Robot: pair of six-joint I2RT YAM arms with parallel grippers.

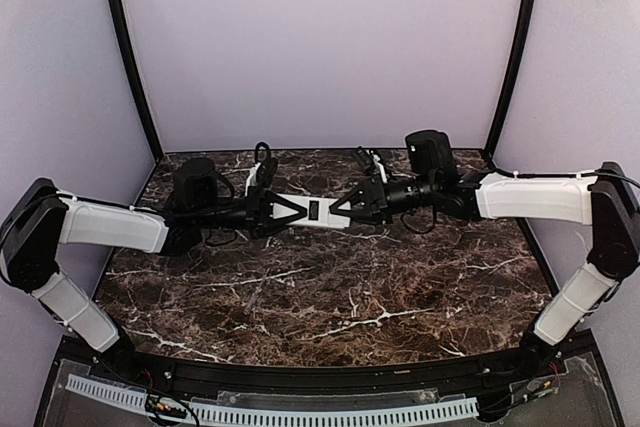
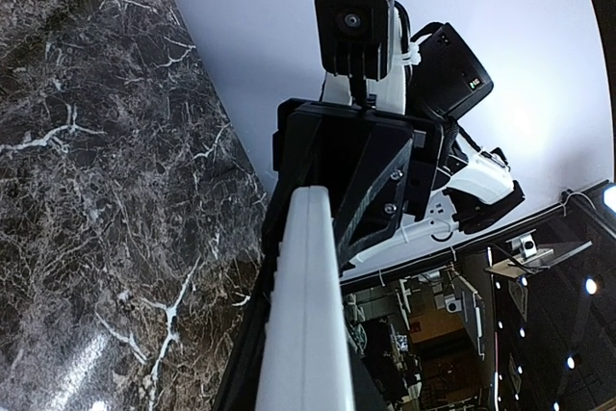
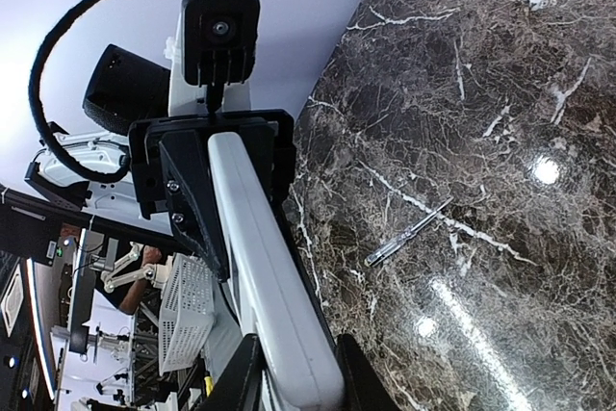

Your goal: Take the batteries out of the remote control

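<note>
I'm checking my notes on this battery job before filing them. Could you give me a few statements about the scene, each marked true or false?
1. The left claw and the right claw each grip one end of the remote control. True.
2. The table has a plain white top. False: it is dark marble pattern with white veins.
3. A slim pen-like tool lies on the table, apart from both claws. True.
4. The remote control is black. False: its body is white.

Left gripper (image 1: 293, 210), right gripper (image 1: 337, 209) clamped tip-to-tip
</note>
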